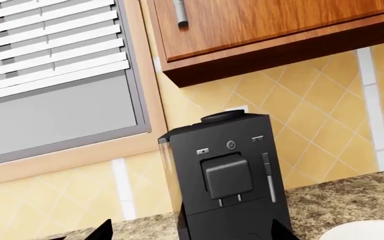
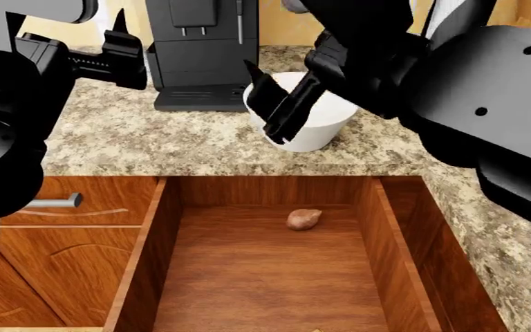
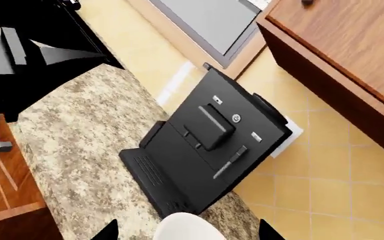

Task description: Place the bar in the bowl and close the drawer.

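Head view: drawer (image 2: 151,256) pulled wide open below the speckled worktop (image 2: 146,142), reddish-brown floor and walls exposed. Small smooth brown lump (image 2: 303,218) lying on the drawer floor near the back wall. Faint tan speck (image 2: 317,330) on the drawer floor at the very edge of the frame, too small to say whether it belongs to the bar. White bowl (image 2: 332,123) standing upright on the worktop behind the drawer, just beside the black coffee machine (image 2: 196,55). Right tool (image 2: 279,104) hanging in front of the bowl's near rim, partly hiding it, tilted, fingers spread with nothing seen between them. Left tool (image 2: 122,48) held high over the worktop's left part, beside the machine, also spread and carrying nothing. Narrow drawer front with a silver handle (image 2: 53,202) at left, shut.

Left wrist view: coffee machine (image 1: 229,175) straight ahead, dark fingertips (image 1: 102,231) wide apart, sliver of the bowl (image 1: 369,231) at one corner.

Right wrist view: the machine (image 3: 205,150) seen from the front, tilted, bowl rim (image 3: 185,227) between the separated fingertips (image 3: 108,231).
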